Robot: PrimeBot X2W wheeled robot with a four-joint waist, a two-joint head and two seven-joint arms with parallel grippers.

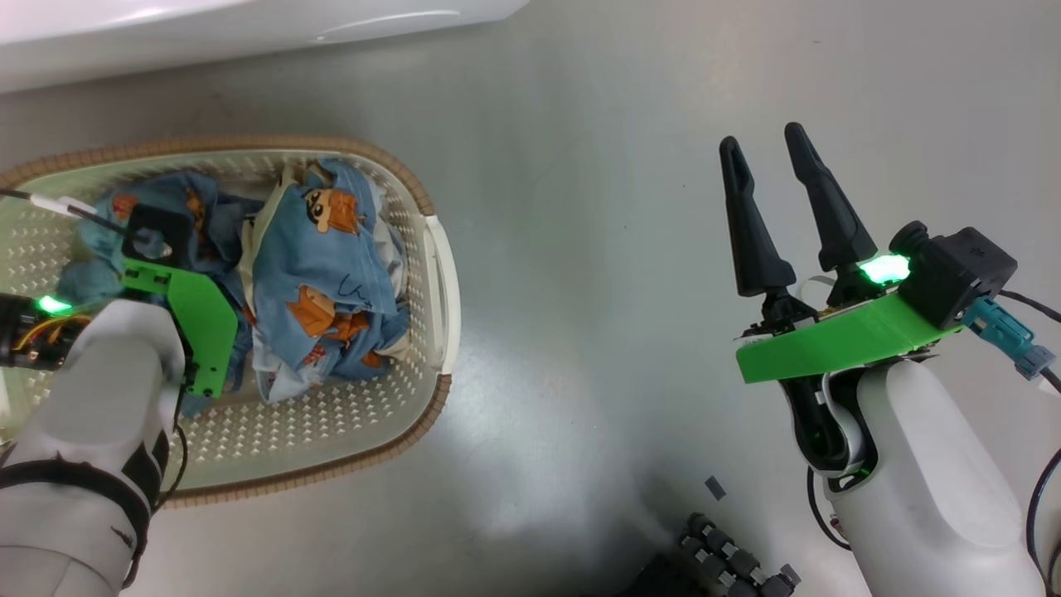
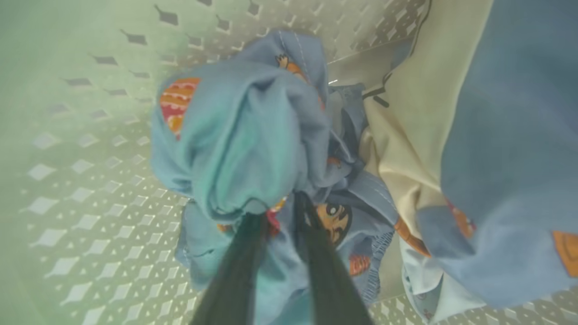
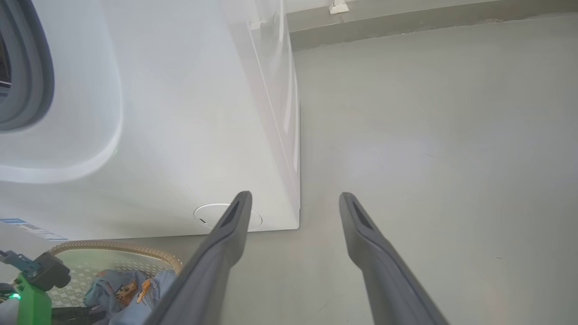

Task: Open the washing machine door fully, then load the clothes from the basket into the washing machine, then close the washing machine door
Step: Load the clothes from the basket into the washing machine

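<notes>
The washing machine (image 3: 180, 135) stands at the far edge of the floor (image 1: 580, 332). The part of its grey gasket (image 3: 25, 76) in the right wrist view is uncovered, so I judge the mouth ready for loading. The basket (image 1: 348, 431) sits on the floor just in front of the machine's lower front, near the round service flap (image 3: 205, 214).

The clothes (image 1: 323, 265) are both in the basket. One garment is heaped in the middle, toward the right-hand handle. The other garment (image 2: 244, 135) is bunched against the left end, and your left arm is down in it.

The left gripper (image 2: 280, 210) has its fingers close together with a fold of that left garment between them. The tips are buried in the cloth, so I cannot tell whether the pinch is firm. Before you lift, make sure you have a thick bunch and not a single edge. Then lift straight up until the fabric clears the woven rim, since a trailing hem may snag there or drag the light basket. Watch that the second garment does not ride up with the first.

The right gripper (image 1: 763, 139) hangs over bare floor well to the right of the basket, spread wide and empty. Keep it clear of the path to the drum.
</notes>
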